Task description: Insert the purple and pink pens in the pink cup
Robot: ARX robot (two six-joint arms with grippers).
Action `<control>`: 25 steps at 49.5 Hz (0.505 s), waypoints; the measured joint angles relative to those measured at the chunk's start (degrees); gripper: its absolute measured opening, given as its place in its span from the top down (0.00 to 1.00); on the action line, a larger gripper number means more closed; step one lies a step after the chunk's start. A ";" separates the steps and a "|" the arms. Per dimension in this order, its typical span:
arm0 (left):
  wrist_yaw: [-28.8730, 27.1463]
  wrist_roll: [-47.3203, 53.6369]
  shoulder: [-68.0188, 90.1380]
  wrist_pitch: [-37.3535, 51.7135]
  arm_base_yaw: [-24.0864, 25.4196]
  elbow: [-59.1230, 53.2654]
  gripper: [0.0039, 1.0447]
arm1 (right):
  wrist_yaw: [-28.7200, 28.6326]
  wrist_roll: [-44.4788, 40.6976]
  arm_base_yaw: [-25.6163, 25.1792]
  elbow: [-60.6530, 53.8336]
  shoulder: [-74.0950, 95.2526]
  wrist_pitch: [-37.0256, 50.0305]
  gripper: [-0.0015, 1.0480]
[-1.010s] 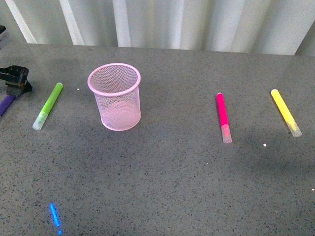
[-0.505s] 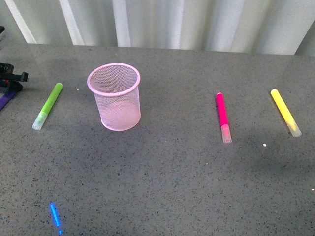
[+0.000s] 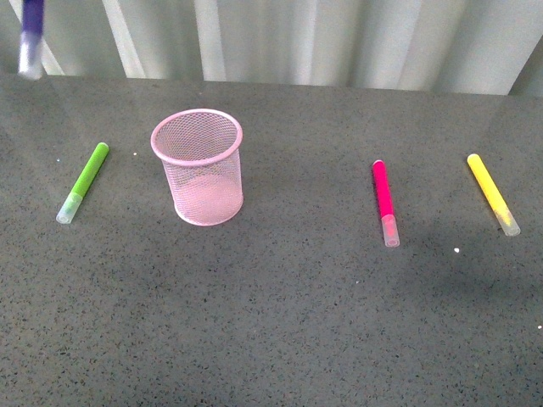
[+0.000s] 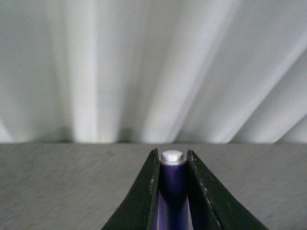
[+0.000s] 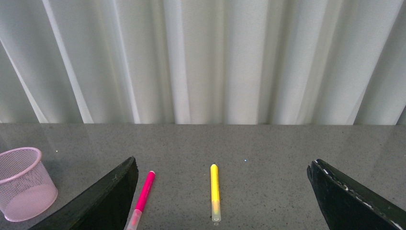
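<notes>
While the left gripper (image 4: 172,153) clamps the purple pen (image 3: 31,34) upright, high at far left, likely to clear the cup (image 3: 198,165), the right gripper (image 5: 222,162) hangs with jaws wide apart, facing the yellow pen.

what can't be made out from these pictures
- Left wrist view: the purple pen is clamped in the left pincer, which hides its sides; the bottom edge cuts off its barrel.
- Front view: that pen is blurred and cut by the top edge; neither pincer shows.
- Right wrist view: the pink pen has its capped end cut by the bottom edge.
</notes>
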 joint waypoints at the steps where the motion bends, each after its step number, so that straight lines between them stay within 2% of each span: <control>1: -0.63 -1.66 -1.22 2.19 -1.36 -1.42 0.88 | 0.00 0.00 0.00 0.00 0.00 0.00 0.07; 7: -5.33 -9.75 -4.28 11.82 -8.63 -7.32 0.88 | 0.00 0.00 0.00 0.00 0.00 0.00 0.07; 16: -17.66 -14.97 -0.83 24.37 -21.44 -11.65 0.88 | -0.02 0.00 0.00 0.00 0.00 0.00 0.07; 20: -19.67 -14.78 1.84 27.19 -23.78 -11.52 0.88 | 0.00 0.00 0.00 0.00 0.00 0.00 0.07; 25: -21.07 -14.58 4.96 28.79 -24.39 -10.91 0.88 | 0.00 0.00 0.00 0.00 0.00 0.00 0.07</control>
